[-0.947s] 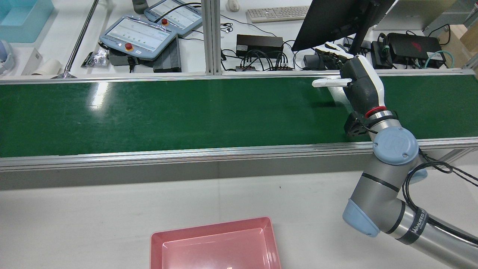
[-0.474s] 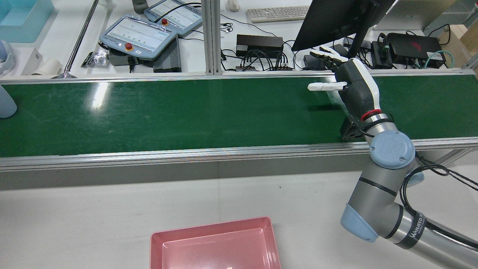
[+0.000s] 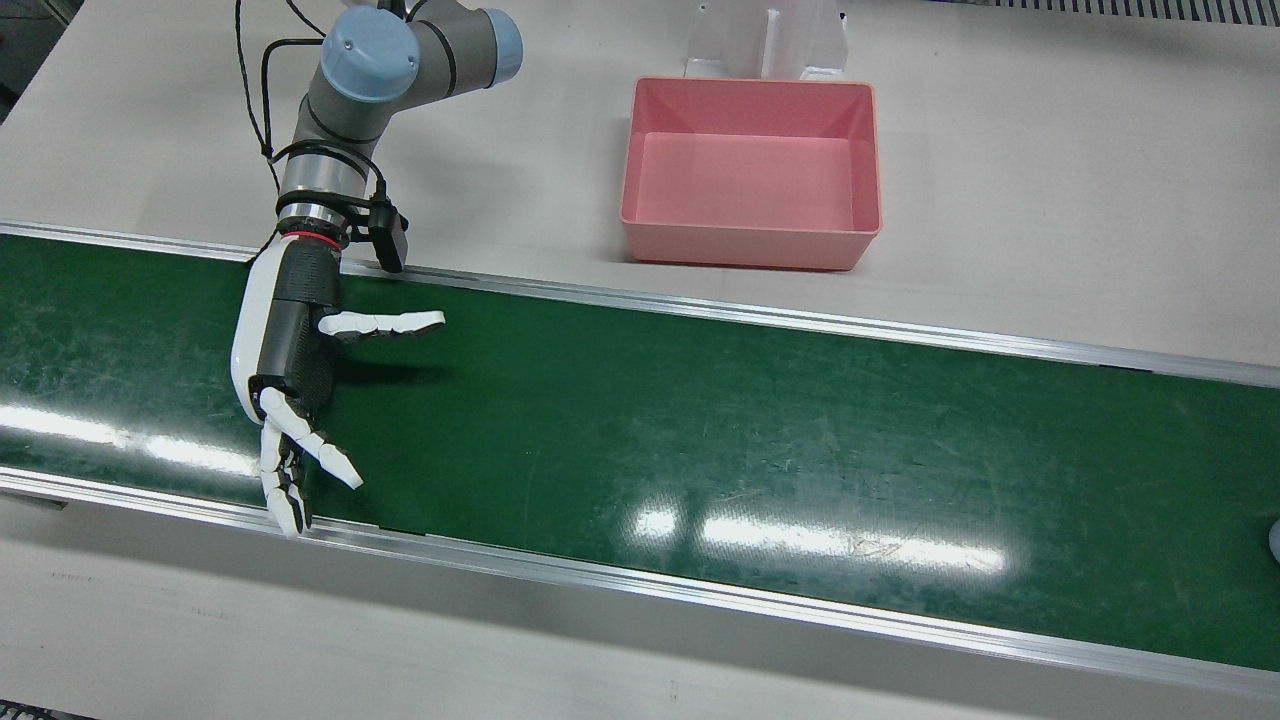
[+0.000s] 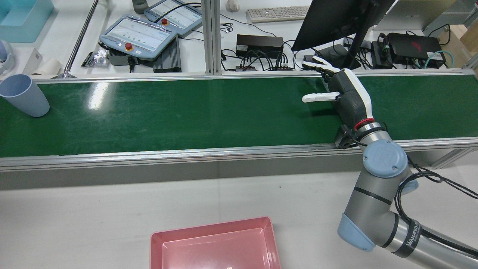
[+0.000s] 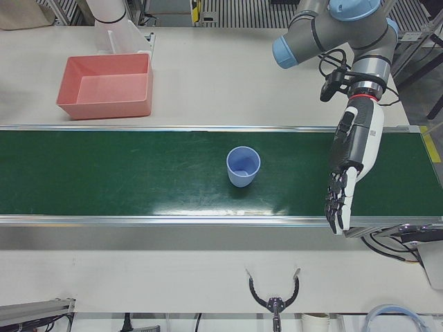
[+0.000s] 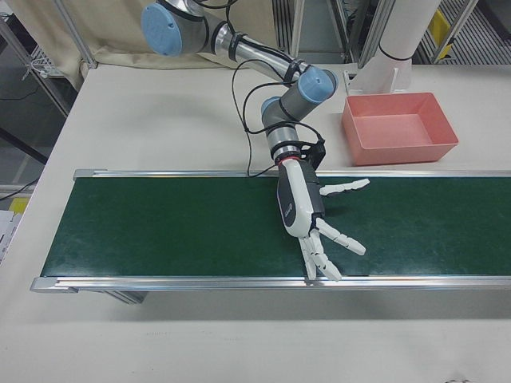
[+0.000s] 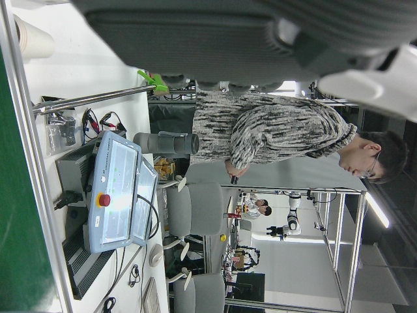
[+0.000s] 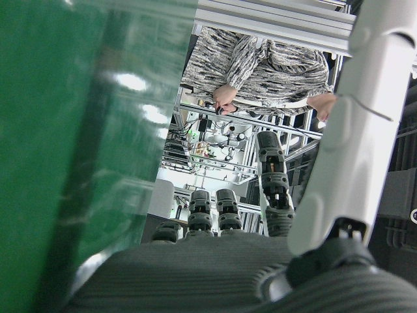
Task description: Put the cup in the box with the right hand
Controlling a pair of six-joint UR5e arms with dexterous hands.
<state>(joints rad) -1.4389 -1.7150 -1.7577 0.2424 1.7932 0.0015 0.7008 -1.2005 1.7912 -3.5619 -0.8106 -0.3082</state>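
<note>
Since earlier, one cup [image 4: 23, 95] rode in; one box [image 4: 214, 244]; right robot hand [image 4: 345, 95] open, empty.

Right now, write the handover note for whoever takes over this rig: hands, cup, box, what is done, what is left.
Right hand: open, holds nothing, over the green belt.
Left hand: open, holds nothing, off to the side, clear of the belt.
Cup: light blue, upright on the belt, touched by neither hand and well apart from the right hand.
Box: pink, empty, on the white table beside the belt.
Done: nothing yet.
Left: grasp the cup with the right hand, carry it to the box, release it inside.
</note>
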